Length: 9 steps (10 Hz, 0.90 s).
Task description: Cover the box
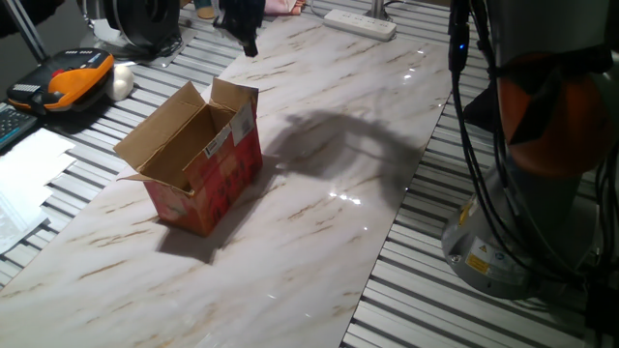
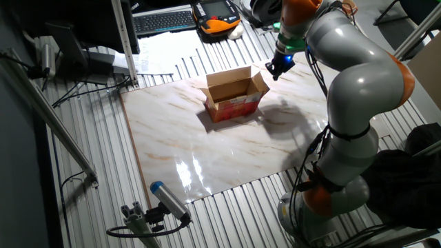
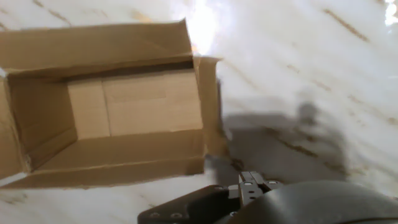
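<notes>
Fingers (image 2: 279, 67) hover beside open red box (image 1: 198, 164).

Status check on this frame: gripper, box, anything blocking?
Gripper above table, beside box, holding nothing; jaws shut. Box upright, flaps open, empty inside. Nothing in the way.

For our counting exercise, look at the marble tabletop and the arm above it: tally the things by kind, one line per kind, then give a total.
Cardboard box, flaps open: 1
Robot arm: 1
Tool on the arm, beside the box and above the table: 1
Marble tabletop: 1
Total: 4
</notes>
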Motion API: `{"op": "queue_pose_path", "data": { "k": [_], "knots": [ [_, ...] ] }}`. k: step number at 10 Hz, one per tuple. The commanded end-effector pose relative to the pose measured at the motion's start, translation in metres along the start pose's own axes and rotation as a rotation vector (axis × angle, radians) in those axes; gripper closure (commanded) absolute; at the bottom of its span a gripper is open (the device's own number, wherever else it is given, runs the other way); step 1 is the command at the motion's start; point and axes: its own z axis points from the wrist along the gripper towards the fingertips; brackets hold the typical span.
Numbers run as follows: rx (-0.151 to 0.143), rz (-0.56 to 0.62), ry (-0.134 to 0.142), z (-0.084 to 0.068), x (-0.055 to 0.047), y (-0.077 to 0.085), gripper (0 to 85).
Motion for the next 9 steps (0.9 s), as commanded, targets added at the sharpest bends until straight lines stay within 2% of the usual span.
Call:
{"op": "queue_pose_path", "data": {
  "k": [1,4,7,9],
  "knots": [
    [-0.001,0.004,-0.009,0.006,-0.007,0.001,85.0],
    [-0.015,-0.001,-0.032,0.041,-0.026,0.006,85.0],
    [-0.033,0.017,-0.03,0.066,-0.034,0.008,85.0],
    [-0.051,0.031,-0.032,0.075,-0.036,0.011,85.0]
  ]
}}
